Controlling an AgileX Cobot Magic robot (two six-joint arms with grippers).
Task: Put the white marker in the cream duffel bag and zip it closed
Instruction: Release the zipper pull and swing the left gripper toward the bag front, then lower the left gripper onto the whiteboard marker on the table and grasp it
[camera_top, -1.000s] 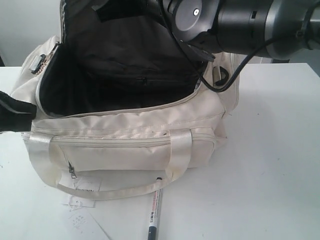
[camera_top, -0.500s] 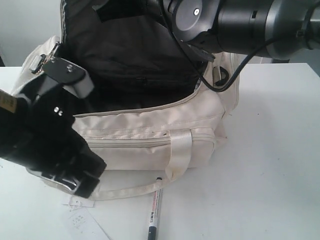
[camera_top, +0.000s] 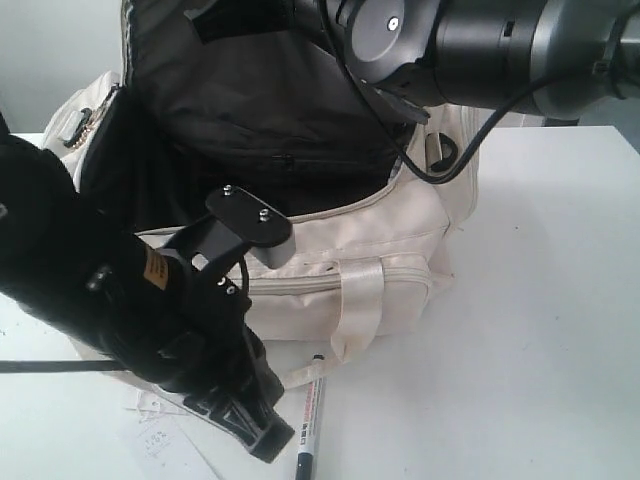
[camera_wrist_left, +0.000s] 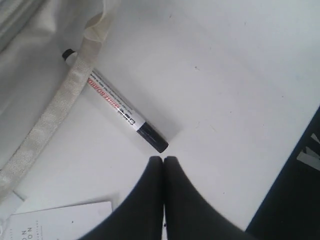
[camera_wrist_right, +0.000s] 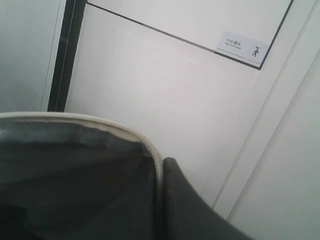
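since the white marker (camera_wrist_left: 117, 107) lies on the table (camera_top: 560, 300) in front of the cream duffel bag (camera_top: 400, 225), none of the task proper is done from where i stand. nothing is packed and nothing is zipped. the bag's main mouth gapes, showing dark lining, so i'd say only the opening-up is ready.

the left gripper (camera_wrist_left: 163, 162) hangs just short of the marker's dark cap end. its two fingers are pressed flat together and hold nothing. by my reckoning it has to spread before it can take the barrel. after that come the lift, the drop into the bag and the whole zip run.

the right gripper (camera_wrist_right: 162, 170) sits up high. its claw looks pinched tight on the piped rim of the bag's raised flap, holding the mouth open.

one satin handle (camera_wrist_left: 50, 115) is draped across the marker near its far end. that could drag on the pen when it is picked up.

plenty is hard to see. the left arm blocks the bag's front pocket and much of its near side in the wide view. the marker's lower end is close to that view's edge. i can't find the main zipper's pull. the second finger of the right claw is hidden behind the flap. the bag's floor is too dark to tell what lies there. a paper tag (camera_wrist_left: 60, 222) shows only in part.
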